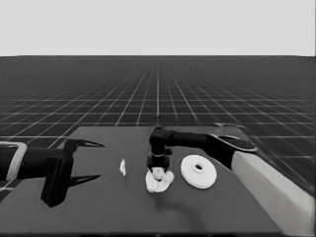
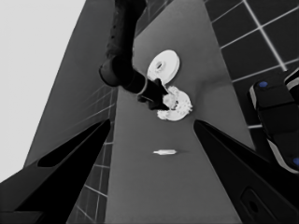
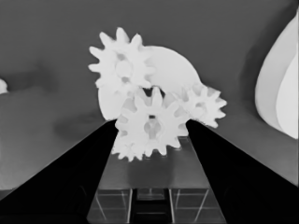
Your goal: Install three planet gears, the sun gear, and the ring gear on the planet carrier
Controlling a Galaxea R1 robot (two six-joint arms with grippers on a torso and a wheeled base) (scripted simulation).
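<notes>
The smaller round part point(image 1: 159, 182) lies mid-table, and the right wrist view shows its bare face point(image 3: 174, 70). On it rest three planet gears: one point(image 3: 122, 67), one point(image 3: 204, 105), and one point(image 3: 125, 150) half hidden. My right gripper point(image 1: 158, 171) points straight down over them, shut on the sun gear point(image 3: 152, 126), which is still held above them, not yet seated in the middle. The larger round part point(image 1: 198, 171) lies just right of this group, apart from it. My left gripper point(image 1: 89, 160) waits open over the table's left end, holding nothing.
A thin white piece point(image 1: 122, 167) lies alone between the left gripper and the gear group, also seen as the thin white piece point(image 2: 165, 151). The right arm's pale forearm point(image 1: 276, 192) fills the lower right corner. Dark machinery with blue lights point(image 2: 275, 121) stands past the table edge.
</notes>
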